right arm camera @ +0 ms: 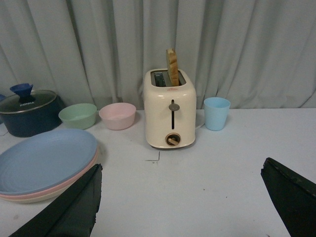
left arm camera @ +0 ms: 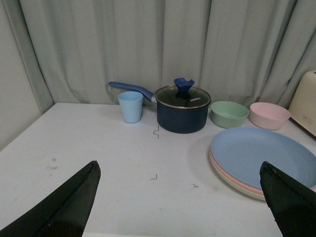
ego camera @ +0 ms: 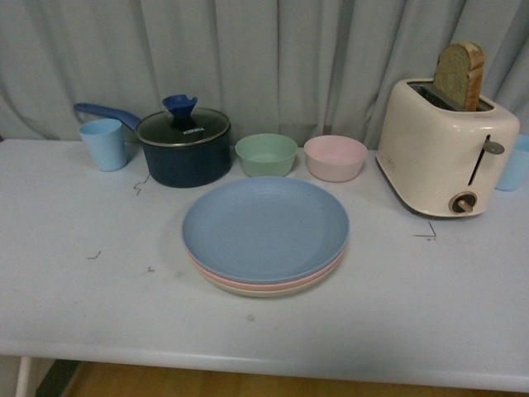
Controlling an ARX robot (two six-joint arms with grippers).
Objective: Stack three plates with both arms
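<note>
**A:** Both grippers first: your left gripper (left arm camera: 180, 197) has its fingers spread wide with nothing between them, and your right gripper (right arm camera: 180, 197) is the same, wide apart and empty. Neither arm shows in the front view.

**B:** And the plates?

**A:** You have all three in one pile at the middle of the counter (ego camera: 74, 298): the blue plate (ego camera: 264, 227) on top, the pink plate (ego camera: 248, 282) under it, the cream plate (ego camera: 264, 291) at the bottom. Rims line up closely. By my reading the stacking is done; nothing is left but to keep clear.

**B:** What room do you see around it?

**A:** Just behind the stack stand the green bowl (ego camera: 266, 154) and the pink bowl (ego camera: 335, 157), with the lidded pot (ego camera: 183, 149) near on the left and the toaster (ego camera: 446, 145) on the right. Toward you, bare counter runs to the front edge, so pull back that way.
</note>
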